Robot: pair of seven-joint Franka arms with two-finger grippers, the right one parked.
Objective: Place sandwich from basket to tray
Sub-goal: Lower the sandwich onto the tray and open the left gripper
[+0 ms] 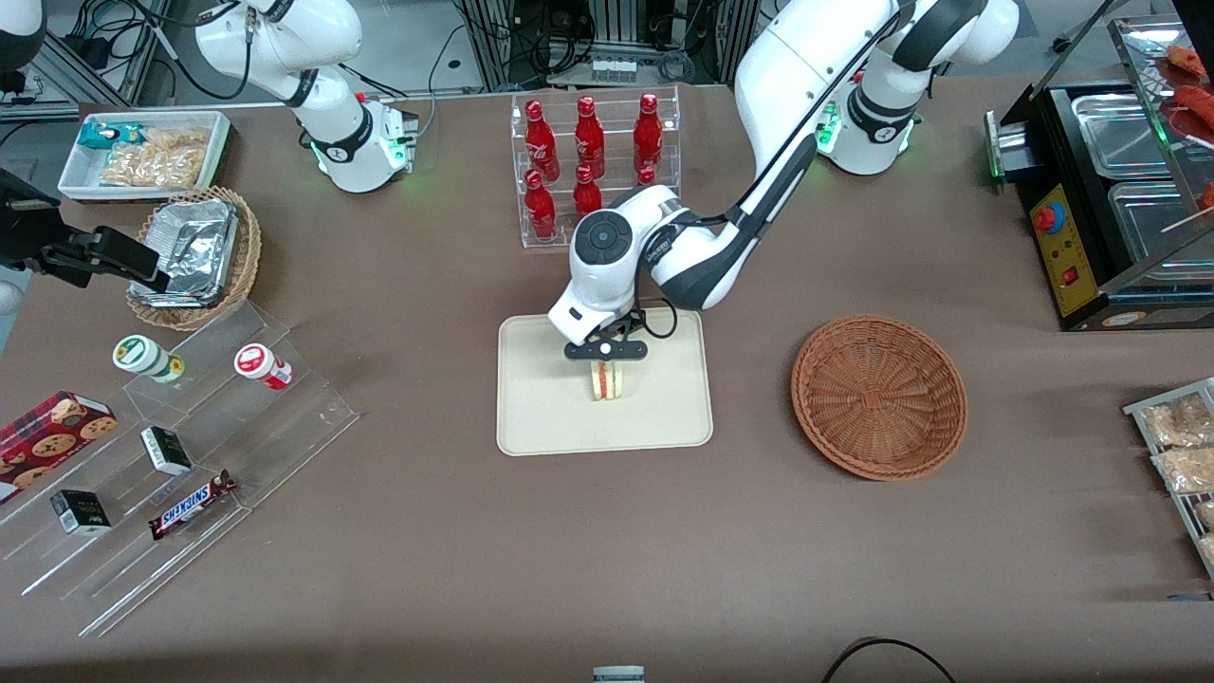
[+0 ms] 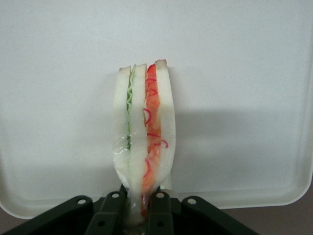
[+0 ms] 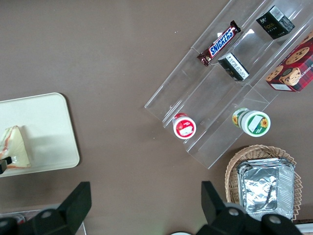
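Note:
The sandwich stands on edge on the cream tray, near the tray's middle. My gripper is right above it, shut on the sandwich's upper corner. In the left wrist view the wedge shows white bread with green and red-orange filling, pinched between the black fingers over the tray. The reddish-brown basket sits beside the tray toward the working arm's end, with nothing in it. The right wrist view also catches the sandwich on the tray.
A clear rack of red bottles stands farther from the front camera than the tray. Acrylic steps with snacks and a tan basket of foil containers lie toward the parked arm's end. A black food warmer sits at the working arm's end.

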